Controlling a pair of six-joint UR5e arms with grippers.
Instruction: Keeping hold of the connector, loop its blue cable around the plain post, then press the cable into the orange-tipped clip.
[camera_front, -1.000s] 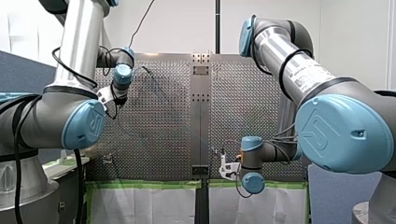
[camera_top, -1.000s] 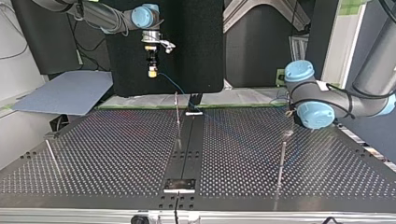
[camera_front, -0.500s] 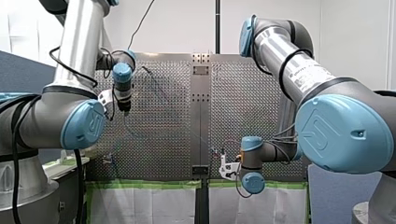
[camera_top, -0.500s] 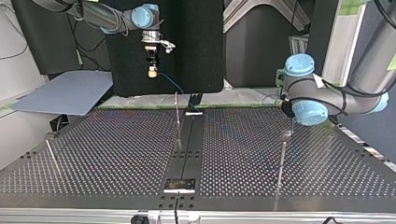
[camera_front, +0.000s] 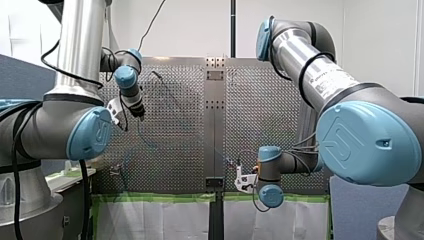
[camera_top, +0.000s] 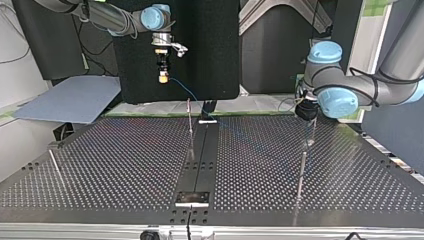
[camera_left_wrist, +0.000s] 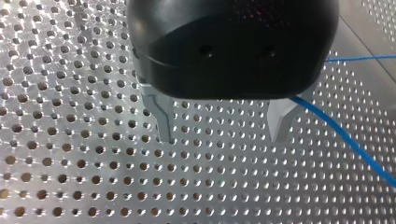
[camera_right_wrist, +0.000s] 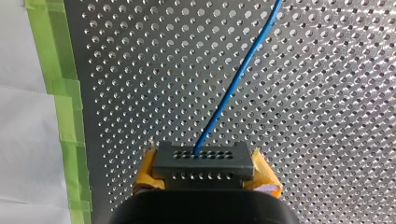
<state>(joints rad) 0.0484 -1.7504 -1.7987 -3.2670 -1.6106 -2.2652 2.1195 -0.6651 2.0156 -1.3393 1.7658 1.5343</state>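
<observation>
A grey connector (camera_right_wrist: 203, 161) sits between the yellow pads of my right gripper (camera_right_wrist: 203, 179), which is shut on it. That gripper (camera_top: 162, 75) hangs above the table's far edge in the top view. The blue cable (camera_right_wrist: 233, 84) leaves the connector and slopes down to the table (camera_top: 185, 91). My left gripper (camera_left_wrist: 222, 135) is open just above the perforated plate, its metal fingers (camera_left_wrist: 163, 119) empty. The cable (camera_left_wrist: 345, 144) passes beside one finger, outside the gap. In the top view my left gripper (camera_top: 305, 114) is over a thin post (camera_top: 301, 170). No orange tip can be made out.
Two more thin posts stand on the perforated table (camera_top: 125, 165): one by the centre rail (camera_top: 190, 120) and one at the top view's left (camera_top: 54, 165). Green tape (camera_right_wrist: 60, 93) lines the plate's edge below my right gripper. A dark centre rail (camera_top: 200, 160) splits the table.
My left wrist has swung round and its gripper has shifted toward the table's far side, over the post at the top view's right. My right gripper and the connector have stayed put.
</observation>
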